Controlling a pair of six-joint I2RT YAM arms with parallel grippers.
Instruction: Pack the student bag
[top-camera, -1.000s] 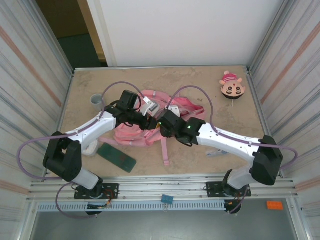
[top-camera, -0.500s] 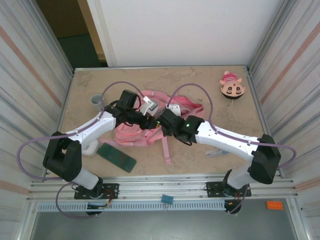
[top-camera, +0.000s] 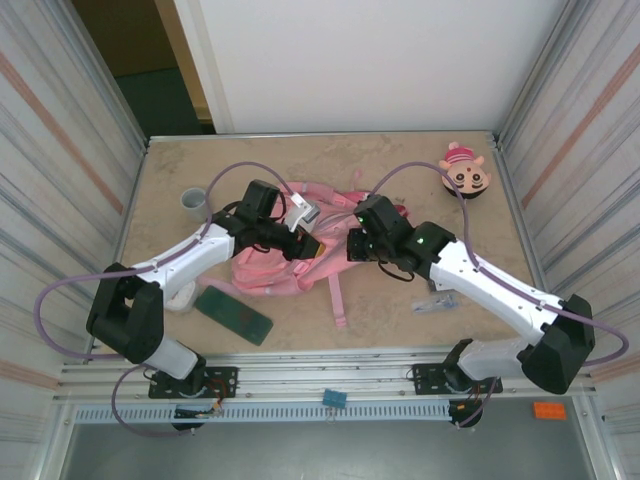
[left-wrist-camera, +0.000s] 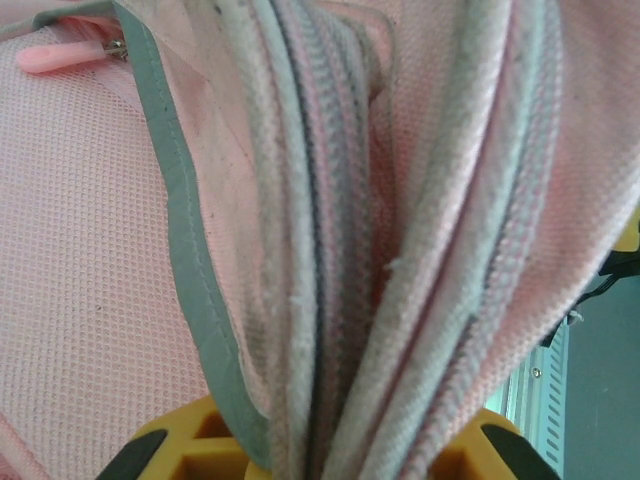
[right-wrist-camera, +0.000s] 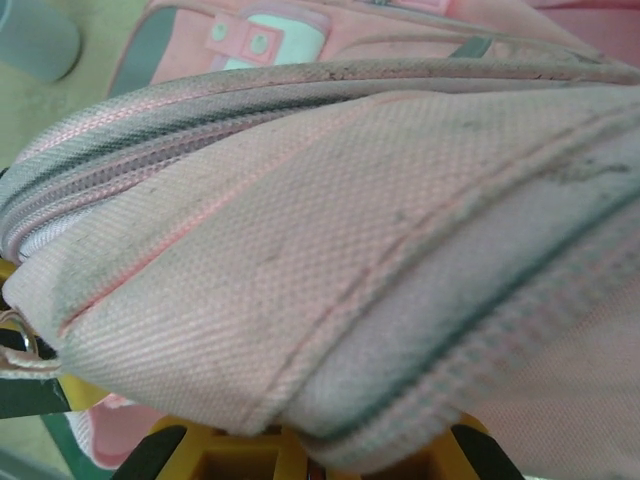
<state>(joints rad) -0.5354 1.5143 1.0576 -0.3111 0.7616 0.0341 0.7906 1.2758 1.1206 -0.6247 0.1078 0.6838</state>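
The student bag, a pink fabric backpack, lies in the middle of the table between the two arms. My left gripper is shut on a bunch of its folded zipper edges, which rise from between the yellow jaws of the left gripper. A pink zipper pull shows at the upper left of the left wrist view. My right gripper is shut on the opposite fabric edge, pinched low in the right gripper. The two grippers hold the bag a short way apart.
A round pink-and-tan plush sits at the back right. A grey cup stands back left. A dark green flat object and a white item lie near the left arm. A small grey clip-like thing lies right of a loose pink strap.
My right gripper has shut on the bag's edge and moved right and back, drawing that edge away from the left gripper. The left arm has stayed almost still.
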